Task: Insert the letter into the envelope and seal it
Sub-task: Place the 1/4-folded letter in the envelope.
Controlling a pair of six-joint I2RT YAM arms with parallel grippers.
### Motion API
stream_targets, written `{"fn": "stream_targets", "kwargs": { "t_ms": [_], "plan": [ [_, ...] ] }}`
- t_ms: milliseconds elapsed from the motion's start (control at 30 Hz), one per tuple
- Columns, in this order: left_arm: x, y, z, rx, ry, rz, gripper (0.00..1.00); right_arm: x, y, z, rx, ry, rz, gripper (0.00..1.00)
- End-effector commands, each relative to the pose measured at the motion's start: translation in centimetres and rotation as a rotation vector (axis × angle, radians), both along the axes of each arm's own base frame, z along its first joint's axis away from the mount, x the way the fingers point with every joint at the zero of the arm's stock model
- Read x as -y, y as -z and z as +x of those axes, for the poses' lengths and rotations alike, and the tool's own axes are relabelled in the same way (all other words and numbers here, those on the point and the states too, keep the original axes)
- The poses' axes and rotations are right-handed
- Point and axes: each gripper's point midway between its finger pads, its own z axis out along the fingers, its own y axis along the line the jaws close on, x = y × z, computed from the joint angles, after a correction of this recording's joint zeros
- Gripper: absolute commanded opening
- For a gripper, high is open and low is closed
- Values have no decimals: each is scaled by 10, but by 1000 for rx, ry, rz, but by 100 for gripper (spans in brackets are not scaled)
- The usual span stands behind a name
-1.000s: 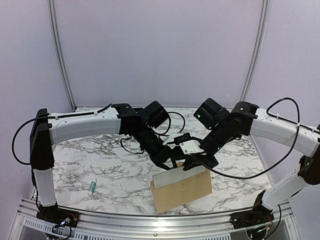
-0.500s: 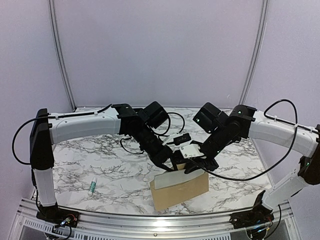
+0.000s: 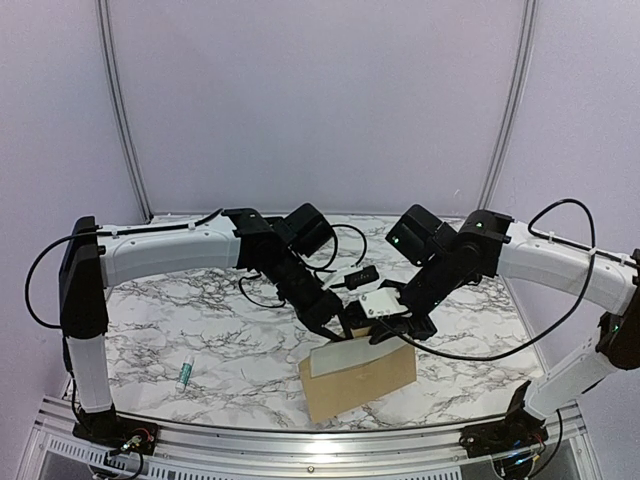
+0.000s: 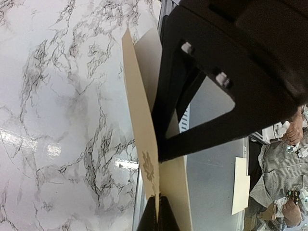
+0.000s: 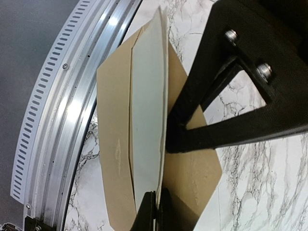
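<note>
White marble-patterned table (image 3: 200,330), small white-and-green tube (image 3: 185,372) lying near its left front.

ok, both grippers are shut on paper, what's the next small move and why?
Probably ease the right gripper down a little, feeding the letter deeper. A pale strip of it shows above the envelope mouth, so it is only partly in, and the left gripper pinches the envelope's top edge, with the mouth spread.

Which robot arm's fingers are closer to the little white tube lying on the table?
Left. The left fingers, pinching the envelope, are right of the tube; the right fingers, at the letter, sit farther right.
</note>
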Motion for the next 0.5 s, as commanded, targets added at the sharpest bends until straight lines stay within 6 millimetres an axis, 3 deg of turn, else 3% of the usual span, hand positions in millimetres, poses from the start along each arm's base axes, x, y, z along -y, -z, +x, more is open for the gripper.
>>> {"fn": "stream_targets", "kwargs": {
  "t_ms": [0,467],
  "plan": [
    [-5,-19,-7,2,28,-52,0,4,2,5,38,4,-26,0],
    [-1,-20,-6,-17,29,-63,0,3,16,2,7,5,-49,0]
  ]
}}
